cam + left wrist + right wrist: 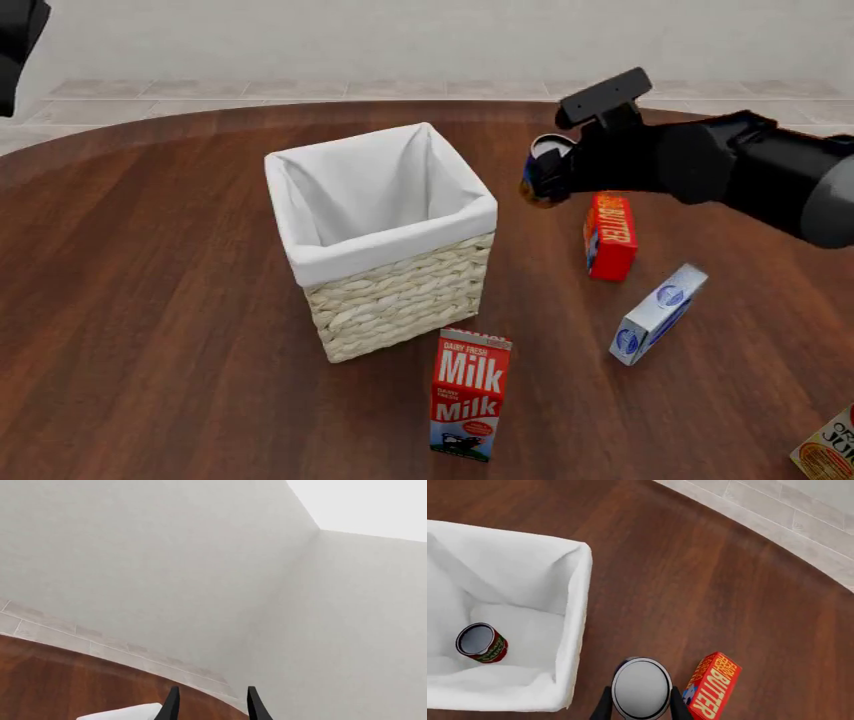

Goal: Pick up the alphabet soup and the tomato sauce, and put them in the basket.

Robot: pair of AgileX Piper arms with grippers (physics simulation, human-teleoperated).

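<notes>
Right now your right gripper [640, 705] is clamped on the alphabet soup [545, 170], one finger on each side of the can's round wall. In the right wrist view you look nearly straight onto its silvery top [640, 687], so the can's long axis runs along the camera's line of sight. In the front view the can is lifted off the table, just beside the basket's [387, 305] right rim and a little above it, apart from the white liner; its blue label faces the basket and the lid faces up and a little back towards the arm.

The tomato sauce [482, 643] already lies inside the basket, on the white cloth at the bottom. It rests tilted, silvery top towards the wrist camera, its red and green label showing below the lid.

The red butter box [610, 235] stands on the table to the right of the basket, below the held can. A white and blue carton [657, 313] lies further right of the basket, and the milk carton [470, 394] stands upright just in front of the basket's near corner.

Your left gripper [210, 705] points at the wall, well away from the basket; its two dark fingertips stand parted with nothing between them
</notes>
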